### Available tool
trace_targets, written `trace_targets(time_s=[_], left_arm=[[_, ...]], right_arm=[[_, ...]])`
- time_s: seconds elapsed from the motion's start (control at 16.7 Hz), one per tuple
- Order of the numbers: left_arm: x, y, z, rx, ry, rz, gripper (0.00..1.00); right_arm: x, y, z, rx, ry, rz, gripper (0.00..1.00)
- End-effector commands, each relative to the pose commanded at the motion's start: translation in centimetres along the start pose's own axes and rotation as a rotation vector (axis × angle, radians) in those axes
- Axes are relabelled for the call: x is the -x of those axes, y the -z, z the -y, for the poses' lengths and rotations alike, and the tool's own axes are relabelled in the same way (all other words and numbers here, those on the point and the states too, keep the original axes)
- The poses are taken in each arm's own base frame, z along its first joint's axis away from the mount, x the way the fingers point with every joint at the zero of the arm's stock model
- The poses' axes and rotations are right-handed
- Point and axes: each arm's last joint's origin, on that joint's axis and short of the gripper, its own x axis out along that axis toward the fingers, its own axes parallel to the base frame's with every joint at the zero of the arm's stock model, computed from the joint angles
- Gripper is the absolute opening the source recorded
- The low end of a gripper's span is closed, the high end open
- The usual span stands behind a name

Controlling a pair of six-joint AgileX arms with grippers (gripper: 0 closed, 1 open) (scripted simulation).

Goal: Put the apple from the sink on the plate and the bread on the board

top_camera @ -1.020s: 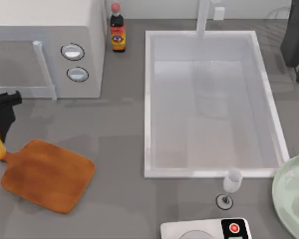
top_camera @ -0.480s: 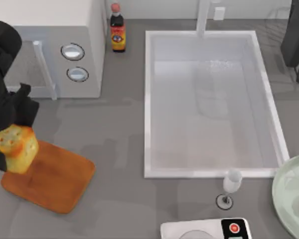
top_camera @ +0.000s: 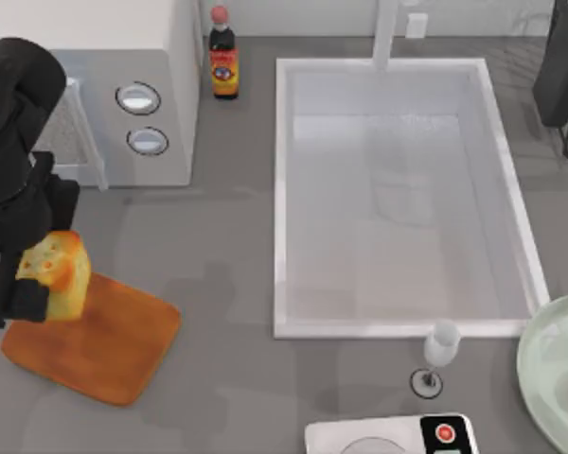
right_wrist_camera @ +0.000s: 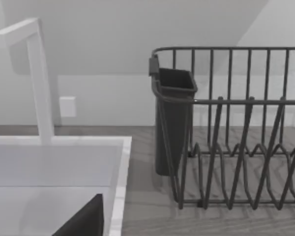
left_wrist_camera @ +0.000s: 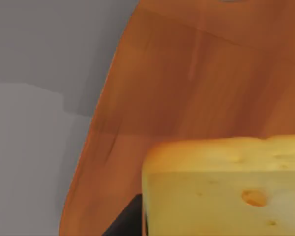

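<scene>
- Left gripper (top_camera: 33, 284): at the left edge of the table in the top view, clenched on the bread (top_camera: 55, 273), with one dark finger (top_camera: 19, 301) against the loaf's lower left side.
- Bread, left wrist view (left_wrist_camera: 226, 189): a pale yellow face with small holes, seen over the wood of the board (left_wrist_camera: 187, 78); whether the loaf touches the wood cannot be told.
- Board (top_camera: 104, 345): flat on the grey table (top_camera: 218, 246), left of the sink (top_camera: 280, 208); the bread overlaps its upper left corner in the top view.
- Sink: the white basin holds no fruit that can be seen; its white faucet (top_camera: 386, 33) stands at the far rim. The right wrist view shows the faucet (right_wrist_camera: 39, 83) and a corner of the sink (right_wrist_camera: 119, 162).
- Plate (top_camera: 549, 374): pale green, cut off at the lower right corner of the top view, just beyond the sink's near right corner.
- Surroundings: a white microwave (top_camera: 123, 95) behind the left arm; a dark sauce bottle (top_camera: 223, 57) with a red cap between microwave and sink; a wine glass (top_camera: 439, 352) just before the sink's near rim; a white scale (top_camera: 393, 435) with a red button at the near edge.
- Right side: a dark wire dish rack (right_wrist_camera: 236, 137) with a cutlery holder (right_wrist_camera: 173, 118) beside the sink; the right gripper's state cannot be told.
</scene>
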Motion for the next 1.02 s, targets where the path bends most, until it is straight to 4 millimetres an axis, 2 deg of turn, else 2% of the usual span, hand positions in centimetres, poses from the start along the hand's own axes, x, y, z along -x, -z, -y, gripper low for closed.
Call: trace_targets(time_s=[0.36,1.02], left_arm=[[-0.2,-0.1,0.1,0.003,-0.004,0.0,0.0],[-4.1,0.2,0.1,0.001,0.009,-0.002,0.0]], right_arm=[[0.0,0.0,0.0,0.0,0.0,0.0,1.0],[0.0,0.0,0.0,0.0,0.0,0.0,1.0]])
